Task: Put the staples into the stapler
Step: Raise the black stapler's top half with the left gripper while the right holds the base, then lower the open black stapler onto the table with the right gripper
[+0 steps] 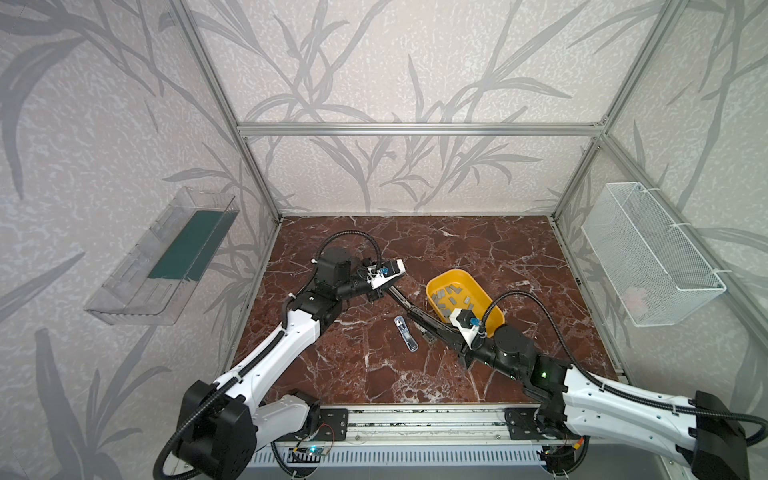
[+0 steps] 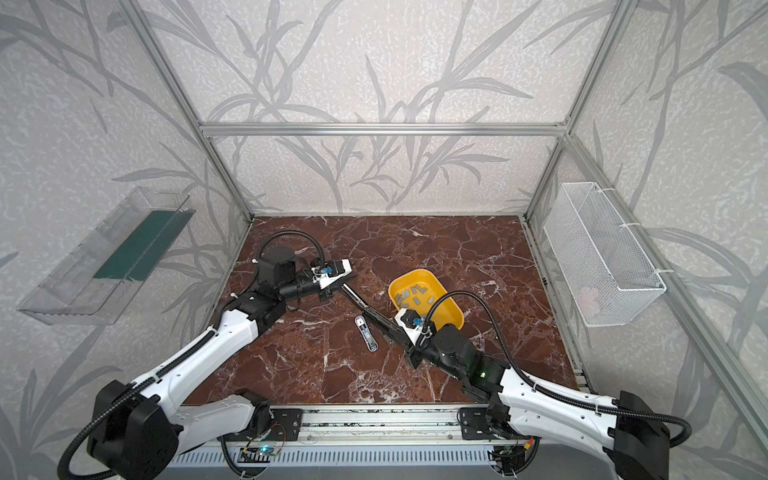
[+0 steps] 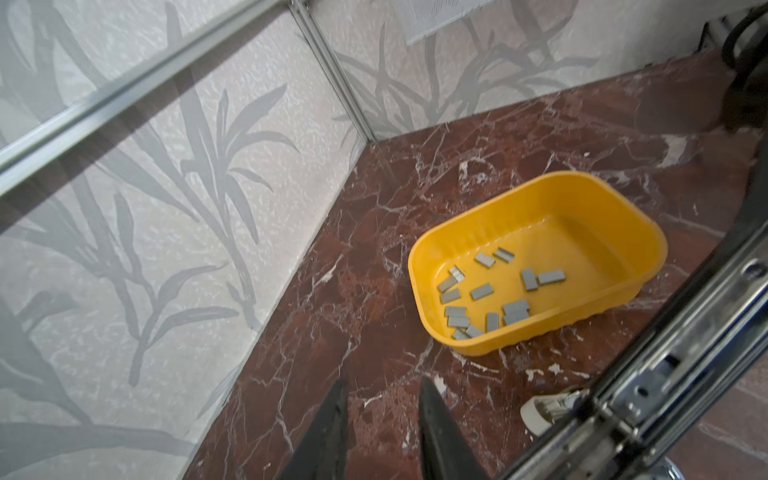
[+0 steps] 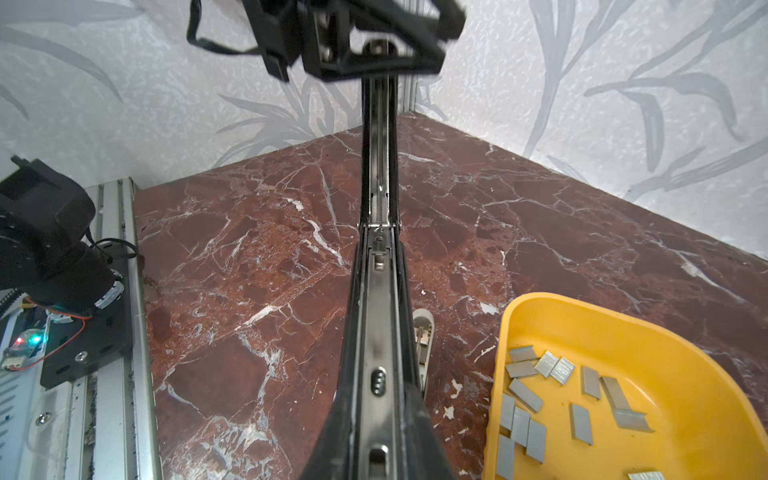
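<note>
Holding the opened stapler (image 4: 376, 332) clamped, the right gripper (image 4: 376, 432) presents its channel. The left gripper (image 3: 380, 419) is narrowly parted and empty. All staples (image 3: 486, 291) lie in the tray (image 3: 540, 187); loading apparently not begun.

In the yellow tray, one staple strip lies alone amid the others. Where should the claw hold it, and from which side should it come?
Probably across its two long edges, at mid-length, coming straight down from above. The strip lies flat and apart from its neighbours, and the walls of the yellow tray block any sideways approach.
</note>
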`<control>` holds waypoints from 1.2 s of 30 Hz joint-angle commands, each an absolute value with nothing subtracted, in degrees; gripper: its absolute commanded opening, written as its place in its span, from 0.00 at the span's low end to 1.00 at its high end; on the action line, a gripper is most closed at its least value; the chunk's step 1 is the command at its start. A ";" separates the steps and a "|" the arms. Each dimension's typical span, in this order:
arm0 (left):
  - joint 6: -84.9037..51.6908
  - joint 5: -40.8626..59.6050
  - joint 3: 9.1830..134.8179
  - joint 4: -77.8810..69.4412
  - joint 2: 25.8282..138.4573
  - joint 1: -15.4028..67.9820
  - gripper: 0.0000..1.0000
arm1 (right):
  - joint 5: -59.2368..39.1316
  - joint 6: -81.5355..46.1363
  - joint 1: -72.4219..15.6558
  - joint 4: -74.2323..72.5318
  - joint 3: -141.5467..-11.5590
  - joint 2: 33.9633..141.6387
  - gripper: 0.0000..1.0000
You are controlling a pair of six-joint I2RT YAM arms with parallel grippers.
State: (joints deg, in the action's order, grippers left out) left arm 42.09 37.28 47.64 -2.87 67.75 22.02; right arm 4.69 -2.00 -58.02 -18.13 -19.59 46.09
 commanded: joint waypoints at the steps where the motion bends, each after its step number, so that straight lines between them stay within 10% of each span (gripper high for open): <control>1: 46.36 36.52 48.99 1.15 68.39 22.23 0.32 | 6.59 -2.63 -58.14 -25.04 -19.51 42.81 0.00; 12: 41.49 30.06 47.70 -5.07 61.41 22.15 0.33 | 15.19 -2.39 -70.12 -32.32 -20.13 51.48 0.00; 36: 38.58 20.83 46.03 -10.19 57.13 21.08 0.33 | 49.92 -5.28 -88.73 -71.72 -38.70 112.43 0.00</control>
State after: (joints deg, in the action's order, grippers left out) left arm 38.98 20.82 45.80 -9.50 57.93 21.32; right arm 44.64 -3.62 -88.68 -63.61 -35.99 112.62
